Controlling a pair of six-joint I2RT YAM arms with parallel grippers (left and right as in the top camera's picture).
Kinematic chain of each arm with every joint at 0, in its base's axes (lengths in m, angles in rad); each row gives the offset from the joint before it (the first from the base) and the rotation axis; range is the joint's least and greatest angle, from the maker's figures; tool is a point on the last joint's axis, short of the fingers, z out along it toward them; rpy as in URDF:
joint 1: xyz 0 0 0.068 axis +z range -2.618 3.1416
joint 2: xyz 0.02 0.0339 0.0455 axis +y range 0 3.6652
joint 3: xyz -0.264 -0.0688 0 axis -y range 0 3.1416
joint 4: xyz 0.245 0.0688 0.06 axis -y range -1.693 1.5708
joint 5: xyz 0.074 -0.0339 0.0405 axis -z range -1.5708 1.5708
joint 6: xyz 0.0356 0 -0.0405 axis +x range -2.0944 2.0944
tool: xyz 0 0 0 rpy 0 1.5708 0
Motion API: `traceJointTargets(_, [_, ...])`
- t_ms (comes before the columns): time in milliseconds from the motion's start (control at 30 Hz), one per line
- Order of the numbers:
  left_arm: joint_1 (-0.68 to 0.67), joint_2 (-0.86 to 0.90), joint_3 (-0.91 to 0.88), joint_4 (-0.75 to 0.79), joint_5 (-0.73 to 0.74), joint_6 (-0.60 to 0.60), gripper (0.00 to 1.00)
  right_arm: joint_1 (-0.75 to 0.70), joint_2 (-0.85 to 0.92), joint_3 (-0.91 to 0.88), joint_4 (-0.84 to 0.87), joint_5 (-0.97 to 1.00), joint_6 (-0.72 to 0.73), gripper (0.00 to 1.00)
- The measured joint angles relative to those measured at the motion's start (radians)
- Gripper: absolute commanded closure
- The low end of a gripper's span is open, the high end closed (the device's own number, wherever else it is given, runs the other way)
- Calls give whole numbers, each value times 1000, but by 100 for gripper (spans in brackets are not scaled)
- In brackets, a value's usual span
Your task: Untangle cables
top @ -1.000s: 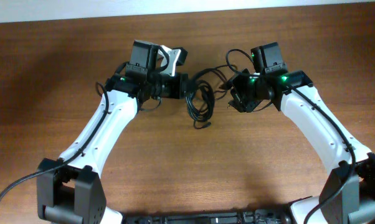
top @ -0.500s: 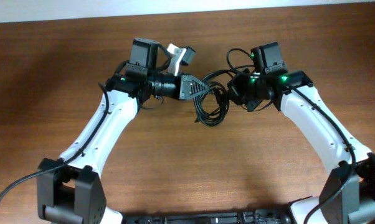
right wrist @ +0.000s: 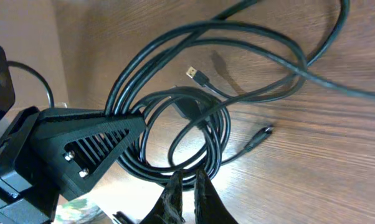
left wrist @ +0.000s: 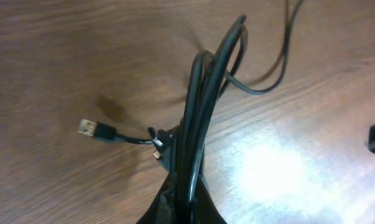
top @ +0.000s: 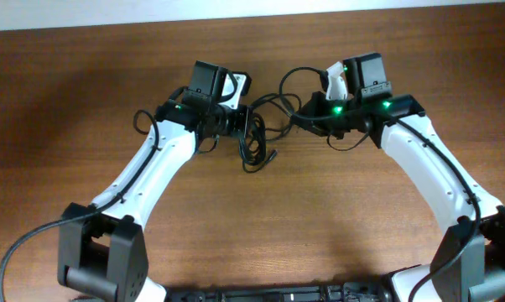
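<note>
The cables [top: 254, 147] are a loose bundle of thin black cords hanging between the two grippers over the wooden table [top: 252, 226]. My left gripper [top: 246, 124] is shut on several strands; in its wrist view the cords [left wrist: 203, 93] run up out of the closed jaws of the left gripper [left wrist: 186, 186]. A USB plug [left wrist: 88, 128] dangles to the left. My right gripper [top: 301, 117] is shut, its tips [right wrist: 189, 177] clear of the coil [right wrist: 218, 134], to the right of it. No strand shows between them. The left gripper's black finger [right wrist: 81, 140] holds strands at the left of that view.
Two loose plug ends [right wrist: 199, 76] [right wrist: 262, 132] lie near the coil. The arms' own thicker wiring loops out beside each wrist [top: 296, 77] [top: 143, 122]. The table's back edge meets a white wall [top: 252, 7]. Both arm bases stand at the front corners.
The left gripper has pulled back to the left and carried the cable bundle with it. The right wrist has turned and its gripper now reaches toward the bundle.
</note>
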Motion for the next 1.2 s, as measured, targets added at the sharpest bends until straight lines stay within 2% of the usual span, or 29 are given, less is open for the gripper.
traceJointTargets(33, [0, 0, 0, 17, 50, 23, 100, -2, 0, 0, -10, -1, -10, 91])
traceJointTargets(100, [0, 0, 0, 66, 171, 59, 100, -2, 0, 0, -25, -1, -27, 96])
traceJointTargets(167, [-1, 0, 0, 106, 272, 78, 100, -2, 0, 0, -29, 0, -40, 96])
traceJointTargets(233, [-1, -1, 0, 121, 316, 85, 100, -2, 0, 0, -33, 3, -30, 96])
traceJointTargets(400, [5, -16, 0, 121, 363, 97, 100, -2, 0, 0, -77, 72, 35, 96])
traceJointTargets(700, [11, -21, 0, 119, 377, 100, 100, -2, 0, 0, -167, 196, 53, 95])
traceJointTargets(733, [11, -21, 0, 119, 377, 100, 100, -2, 0, 0, -167, 201, 53, 61])
traceJointTargets(767, [11, -21, 0, 119, 377, 99, 100, -2, 0, 0, -167, 205, 55, 36])
traceJointTargets(800, [11, -21, 0, 119, 379, 99, 100, -2, 0, 0, -167, 205, 60, 27])
traceJointTargets(900, [11, -21, 0, 119, 382, 100, 100, -2, 0, 0, -167, 194, 67, 24])
traceJointTargets(1133, [13, -68, 0, 119, 382, 100, 100, -2, 0, 0, -146, 180, 344, 24])
traceJointTargets(1200, [13, -109, 0, 120, 381, 100, 100, -2, 8, 0, -113, 180, 430, 28])
